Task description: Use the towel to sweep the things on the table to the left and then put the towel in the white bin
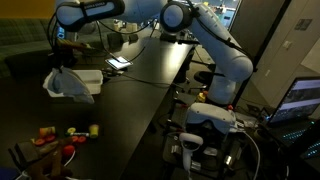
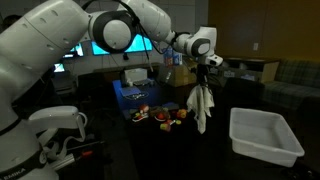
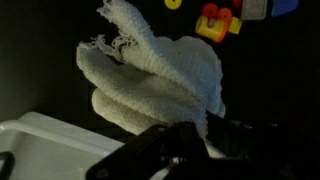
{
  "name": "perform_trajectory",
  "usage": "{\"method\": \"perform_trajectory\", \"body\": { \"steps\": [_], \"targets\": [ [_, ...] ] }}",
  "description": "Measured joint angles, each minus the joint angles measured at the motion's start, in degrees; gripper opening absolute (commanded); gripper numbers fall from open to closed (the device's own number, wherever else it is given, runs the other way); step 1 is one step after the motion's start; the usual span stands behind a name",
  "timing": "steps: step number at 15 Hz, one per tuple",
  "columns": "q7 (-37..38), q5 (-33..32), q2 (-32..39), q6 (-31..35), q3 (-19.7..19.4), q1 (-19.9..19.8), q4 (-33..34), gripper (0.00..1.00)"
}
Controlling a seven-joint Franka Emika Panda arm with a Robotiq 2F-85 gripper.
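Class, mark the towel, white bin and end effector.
towel (image 2: 202, 110), in an exterior view, hanging middle
white bin (image 2: 264, 137), in an exterior view, bare inner floor
end effector (image 2: 205, 84), in an exterior view, between fingertips

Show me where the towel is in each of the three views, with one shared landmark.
Exterior view: the towel hangs left of centre, near the white bin.
Exterior view: the towel hangs right of centre from the end effector, left of the white bin.
Wrist view: the towel fills the centre; white bin lower left.
Shared landmark: the white bin.
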Motion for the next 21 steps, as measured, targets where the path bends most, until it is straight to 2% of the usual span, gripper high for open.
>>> {"method": "perform_trajectory", "body": {
  "steps": [5,11,14,17,21],
  "targets": [
    [-7.61,8.46,-8.56,-4.51,-4.44,-2.89,-13.38,0.09],
    [-8.82,9.24,-16.89,-2.97,-12.42,-3.26,-31.08,0.09],
    [-7.78,9.16,-19.52,2.64,-15.63,-3.06,-40.58,0.09],
    [-3.50,8.88,-20.77,11.87,-17.99,-1.67,-50.36,0.09],
    [6.97,7.13,-20.12,21.73,-20.44,3.55,-58.10,0.09]
  ]
}}
